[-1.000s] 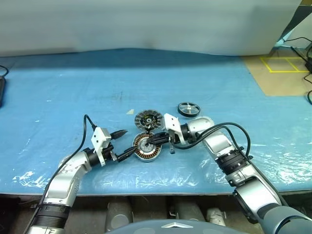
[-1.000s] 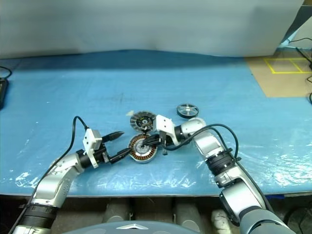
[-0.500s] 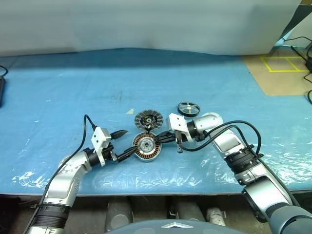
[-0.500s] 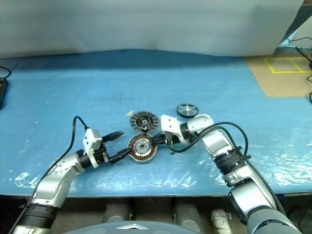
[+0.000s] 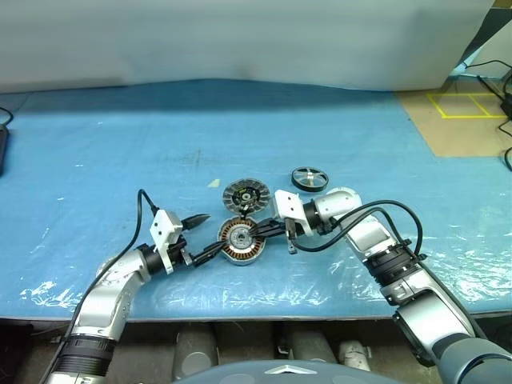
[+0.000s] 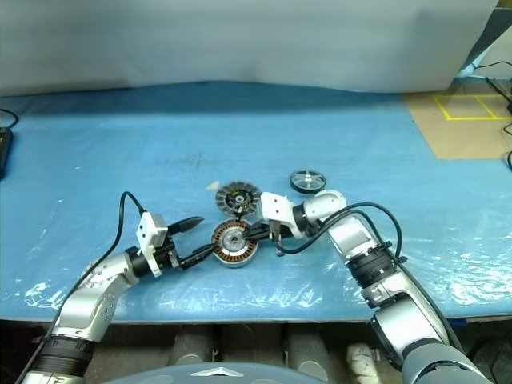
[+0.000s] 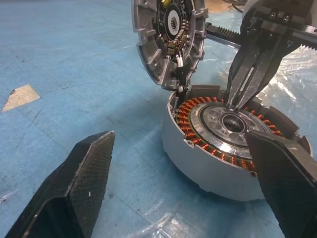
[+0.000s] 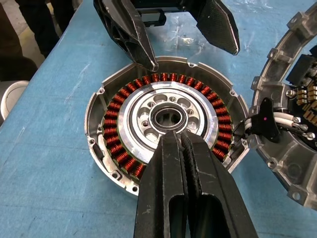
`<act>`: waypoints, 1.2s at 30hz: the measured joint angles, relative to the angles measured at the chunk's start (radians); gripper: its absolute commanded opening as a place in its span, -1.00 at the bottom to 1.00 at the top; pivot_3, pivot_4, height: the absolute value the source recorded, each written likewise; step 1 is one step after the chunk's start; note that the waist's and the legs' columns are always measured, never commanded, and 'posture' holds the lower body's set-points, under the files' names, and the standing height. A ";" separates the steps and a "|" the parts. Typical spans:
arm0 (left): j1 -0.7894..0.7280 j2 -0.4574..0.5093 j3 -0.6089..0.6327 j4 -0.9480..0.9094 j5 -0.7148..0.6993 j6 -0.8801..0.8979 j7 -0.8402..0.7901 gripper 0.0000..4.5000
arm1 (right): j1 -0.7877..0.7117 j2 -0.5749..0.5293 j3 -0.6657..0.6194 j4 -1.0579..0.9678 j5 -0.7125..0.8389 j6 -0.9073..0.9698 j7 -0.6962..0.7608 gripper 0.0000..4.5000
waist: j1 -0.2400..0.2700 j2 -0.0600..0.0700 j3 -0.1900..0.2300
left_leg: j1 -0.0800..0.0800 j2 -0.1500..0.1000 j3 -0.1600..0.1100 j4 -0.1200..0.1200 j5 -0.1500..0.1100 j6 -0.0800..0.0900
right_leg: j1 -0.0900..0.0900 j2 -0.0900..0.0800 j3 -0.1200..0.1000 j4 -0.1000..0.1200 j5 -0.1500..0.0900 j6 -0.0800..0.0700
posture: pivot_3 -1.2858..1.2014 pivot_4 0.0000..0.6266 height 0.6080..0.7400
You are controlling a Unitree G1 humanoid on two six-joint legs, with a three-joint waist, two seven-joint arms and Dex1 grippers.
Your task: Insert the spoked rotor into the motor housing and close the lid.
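No brand, label or legible writing seen on any part. A small pink dot marks the black cable clip at the edge of the lid (image 8: pixel 292 148).

Surface: blue plastic sheet (image 5: pixel 120 144) over the bench, wrinkled and shiny along the near edge. Behind it a pale grey wall. At far right, brown floor with a yellow taped square (image 5: pixel 468 104) and black cables. A small pale scrap (image 5: pixel 214 182) lies on the sheet just left of the lid.

Motor housing (image 5: pixel 238 242): open, flat on the sheet near the front middle; copper windings ring a pale metal centre with a dark bore. Lid (image 5: pixel 243 195): just behind the housing, tilted up on edge in the left wrist view, touching the housing rim and joined to it by short white wires; slotted rim, dark centre with small components. Spoked rotor (image 5: pixel 310 178): flat on the sheet, behind and to the right of the housing, apart from both grippers.

Left gripper (image 5: pixel 202 235): fingers spread wide, level, one tip at the housing's left rim, the other out over the sheet; holds nothing.

Right gripper (image 8: pixel 181 141): fingers pressed together, reaching in from the right, tips over the pale centre beside the bore. Contact with the metal cannot be told.
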 measured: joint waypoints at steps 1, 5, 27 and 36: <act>0.001 0.000 0.000 0.000 0.000 0.000 0.000 0.97 | 0.000 0.002 0.000 0.003 0.000 -0.002 0.000 -0.97 | 0.000 0.000 0.000 | 0.000 0.000 0.000 0.000 0.000 0.000 | 0.000 0.000 0.000 0.000 0.000 0.000 | 0.03 -0.52 1.00; 0.001 0.000 0.000 -0.002 0.000 0.000 0.001 0.97 | -0.001 0.013 0.000 0.019 -0.001 -0.009 0.000 -0.97 | 0.000 0.000 0.000 | 0.000 0.000 0.000 0.001 0.000 0.000 | 0.000 0.000 0.000 0.001 0.000 0.000 | 0.03 -0.52 1.00; 0.007 -0.008 -0.001 -0.003 0.001 -0.002 0.003 0.97 | -0.028 0.052 0.003 0.033 -0.005 -0.003 0.014 -0.97 | -0.002 0.000 0.000 | 0.001 0.000 0.000 0.002 0.000 0.000 | 0.000 0.000 0.000 0.004 0.000 0.000 | 0.03 -0.52 1.00; 0.008 -0.004 -0.001 -0.003 0.001 -0.007 -0.001 0.97 | -0.043 0.043 0.003 0.032 -0.008 -0.003 0.011 -0.97 | -0.001 0.000 0.000 | 0.000 0.000 0.000 0.002 0.000 0.000 | 0.000 0.000 0.000 0.004 0.000 0.000 | 0.03 -0.52 1.00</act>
